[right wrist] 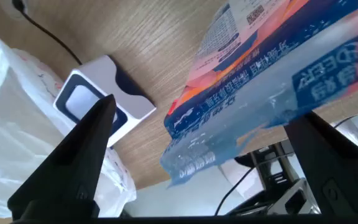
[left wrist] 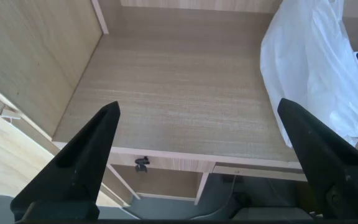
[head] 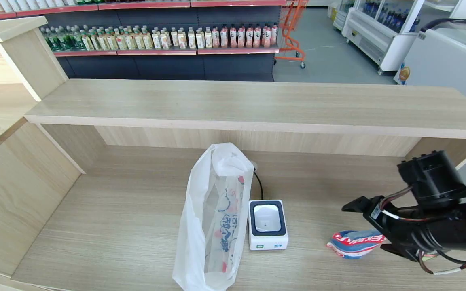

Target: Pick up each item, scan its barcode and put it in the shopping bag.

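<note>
A: Where is everything, starting on the left?

B: The left gripper (left wrist: 197, 163) hangs over the counter's (head: 115, 226) near left edge, spread wide and holding nothing. The bag (head: 212, 218) lies in the middle of the counter, its gathered end towards the back, with something printed showing through the film. The scanner (head: 267, 224) sits just beside the bag on its right, window up.

A: And the thing to pick?

B: The packet (head: 356, 243) lies flat near the counter's near right corner, well apart from the scanner. The right gripper (right wrist: 197, 168) is over it, spread wide, gripping nothing yet.

A: How will it handle?

B: It looks light and soft, probably. The glossy wrapper should dent and may slip under a loose pinch.

A: So where should it be gripped?

B: Across the narrow width near the middle, I think, so neither end droops. A small code patch shows near one end, so the grip should leave that end uncovered for the scanner.
</note>
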